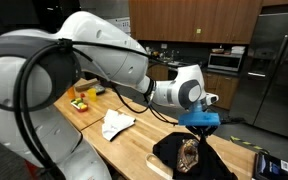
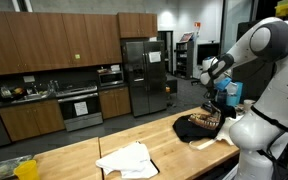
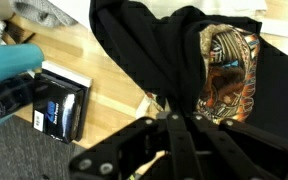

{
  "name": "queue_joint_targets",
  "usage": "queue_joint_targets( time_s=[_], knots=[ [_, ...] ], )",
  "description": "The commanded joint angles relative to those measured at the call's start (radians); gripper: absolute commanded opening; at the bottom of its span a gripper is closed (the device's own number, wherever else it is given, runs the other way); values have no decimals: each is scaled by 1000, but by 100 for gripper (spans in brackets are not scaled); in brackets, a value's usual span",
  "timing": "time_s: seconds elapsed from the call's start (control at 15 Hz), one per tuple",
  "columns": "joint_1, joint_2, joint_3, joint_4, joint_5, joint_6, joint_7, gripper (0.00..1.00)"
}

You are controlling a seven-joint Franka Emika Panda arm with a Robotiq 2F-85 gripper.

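A black shirt (image 3: 144,50) with an orange-brown print (image 3: 227,70) lies bunched on the wooden table (image 1: 134,140). In the wrist view its fabric rises in folds to my gripper (image 3: 171,112), whose fingers are shut together on the black cloth. In both exterior views the gripper (image 1: 197,128) (image 2: 213,99) hangs just above the shirt (image 1: 174,155) (image 2: 194,127), at the table's end. The pinch point itself is dark and hard to make out.
A crumpled white cloth (image 1: 117,124) (image 2: 127,160) lies mid-table. A small black box with a blue label (image 3: 59,105) (image 1: 271,165) sits near the table's edge beside the shirt. Yellow items (image 1: 81,102) stand at the far end. Kitchen cabinets and a refrigerator (image 2: 144,70) are behind.
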Motion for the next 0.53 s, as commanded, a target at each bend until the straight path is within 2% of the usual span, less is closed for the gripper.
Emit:
queue_joint_targets(
  time_s=[0.0, 0.47],
  knots=[
    [7, 5, -3, 4, 1, -3, -2, 3],
    [4, 6, -12, 7, 2, -3, -16, 3]
  ],
)
